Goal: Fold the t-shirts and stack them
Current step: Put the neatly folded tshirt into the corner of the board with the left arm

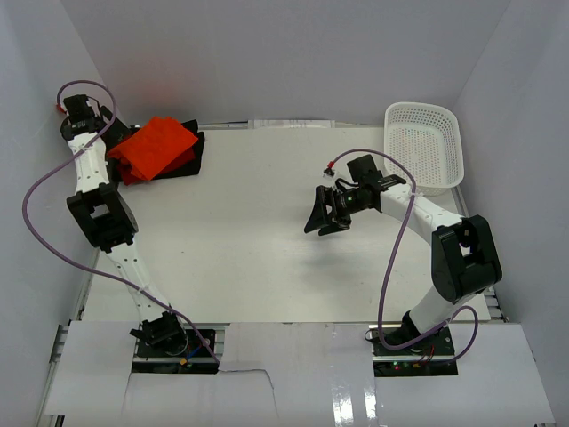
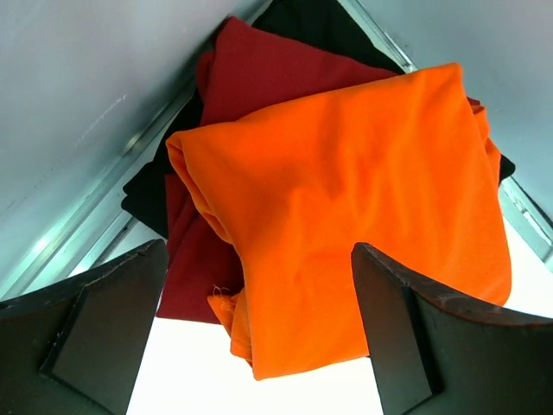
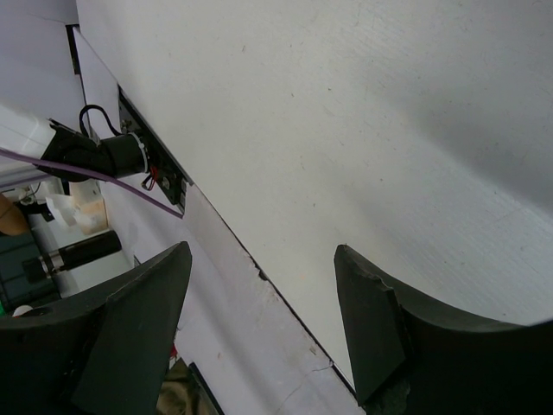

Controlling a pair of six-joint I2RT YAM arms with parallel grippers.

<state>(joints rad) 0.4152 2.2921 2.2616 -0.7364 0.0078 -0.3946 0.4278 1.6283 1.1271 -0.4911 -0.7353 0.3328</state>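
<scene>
Top external: left end effector (image 2: pixel 257 252), right end effector (image 1: pixel 324 223) splayed empty; t-shirts (image 1: pixel 158 147) cornered far-left.

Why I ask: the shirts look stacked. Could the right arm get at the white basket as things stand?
Probably yes. The white basket sits in the far right corner, on that arm's side, nothing between. The right gripper is open and empty but faces left, so it must swing round.

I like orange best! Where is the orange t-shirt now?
In the top view, the orange t-shirt lies folded in the far left corner of the table, atop the red t-shirt and black t-shirt.
</scene>
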